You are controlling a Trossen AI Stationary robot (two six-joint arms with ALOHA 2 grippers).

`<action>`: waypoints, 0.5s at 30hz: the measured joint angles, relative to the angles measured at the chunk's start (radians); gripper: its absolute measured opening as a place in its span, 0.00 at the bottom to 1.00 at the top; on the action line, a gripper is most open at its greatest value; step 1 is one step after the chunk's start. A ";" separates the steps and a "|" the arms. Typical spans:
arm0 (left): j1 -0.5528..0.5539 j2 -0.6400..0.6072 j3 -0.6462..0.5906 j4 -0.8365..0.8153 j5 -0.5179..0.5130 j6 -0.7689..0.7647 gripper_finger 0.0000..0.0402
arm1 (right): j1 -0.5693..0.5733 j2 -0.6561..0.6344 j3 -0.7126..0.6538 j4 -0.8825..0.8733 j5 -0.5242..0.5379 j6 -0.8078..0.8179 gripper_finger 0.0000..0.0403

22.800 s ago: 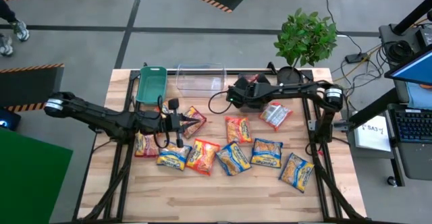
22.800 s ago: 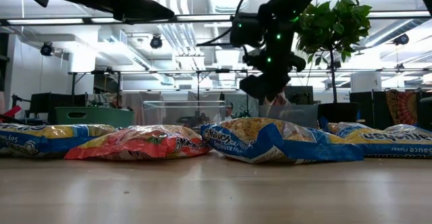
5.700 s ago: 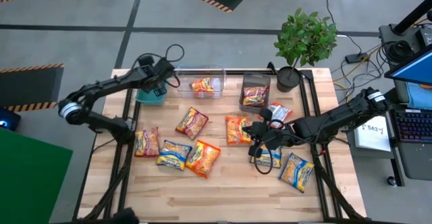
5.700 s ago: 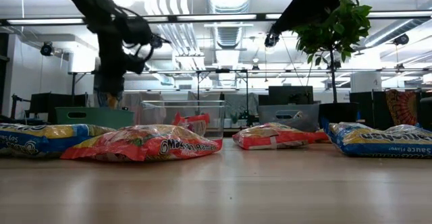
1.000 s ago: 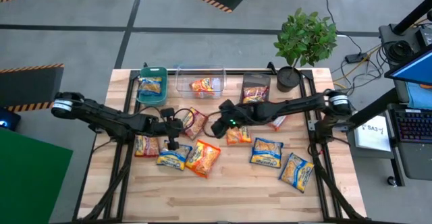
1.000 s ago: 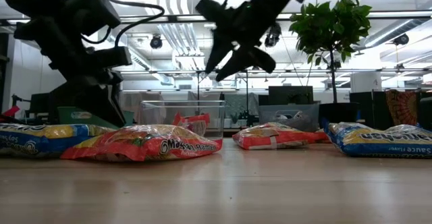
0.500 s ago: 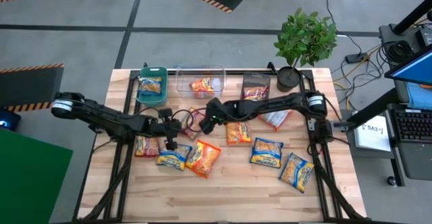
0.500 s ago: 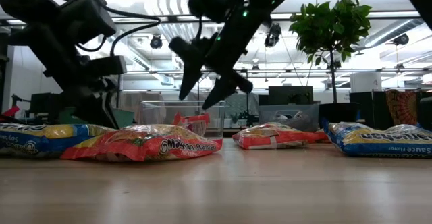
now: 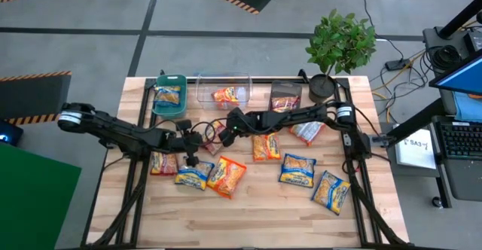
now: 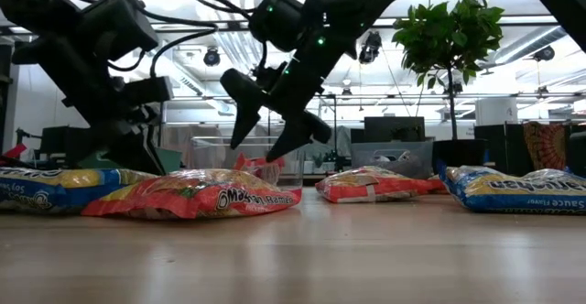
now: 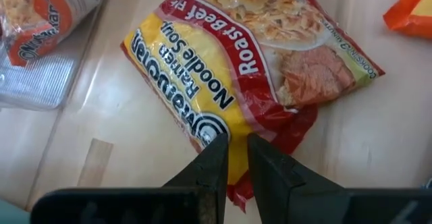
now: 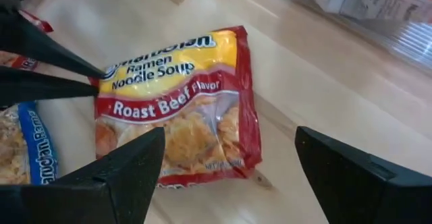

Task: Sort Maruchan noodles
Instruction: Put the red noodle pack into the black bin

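The right tool (image 12: 223,177) hangs spread wide above the Roast Beef packet (image 12: 177,106), which lies flat on the desk (image 12: 317,82). The left tool (image 11: 233,160), nearly closed, pinches the packet's edge. Descend centred; keep fingers clear of each other.

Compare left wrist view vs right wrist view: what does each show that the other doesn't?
Left wrist only: an orange packet on the table. Right wrist only: its own wide-open gripper above the packet, and a blue packet. Both: the Roast Beef packet flat on the table.
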 joint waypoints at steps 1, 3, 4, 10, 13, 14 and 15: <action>0.001 0.006 0.000 0.005 0.000 0.001 0.10 | 0.001 0.000 0.000 0.011 0.000 -0.003 0.80; 0.002 0.022 0.000 0.026 0.000 0.007 0.10 | 0.001 0.000 -0.001 0.028 0.001 -0.003 0.79; 0.002 0.031 0.000 0.031 0.000 0.009 0.10 | 0.001 0.004 -0.001 0.036 0.001 -0.004 0.79; 0.003 0.081 0.000 0.058 -0.008 0.013 0.10 | 0.006 0.052 -0.002 0.049 0.000 -0.007 0.79; 0.003 0.095 0.000 0.069 -0.010 0.016 0.10 | 0.006 0.077 -0.002 0.089 -0.018 -0.007 0.79; 0.004 0.099 0.000 0.074 -0.010 0.018 0.10 | 0.006 0.084 -0.002 0.099 -0.036 -0.007 0.79; 0.004 0.103 0.000 0.081 -0.011 0.024 0.10 | 0.006 0.093 -0.002 0.119 -0.054 -0.007 0.79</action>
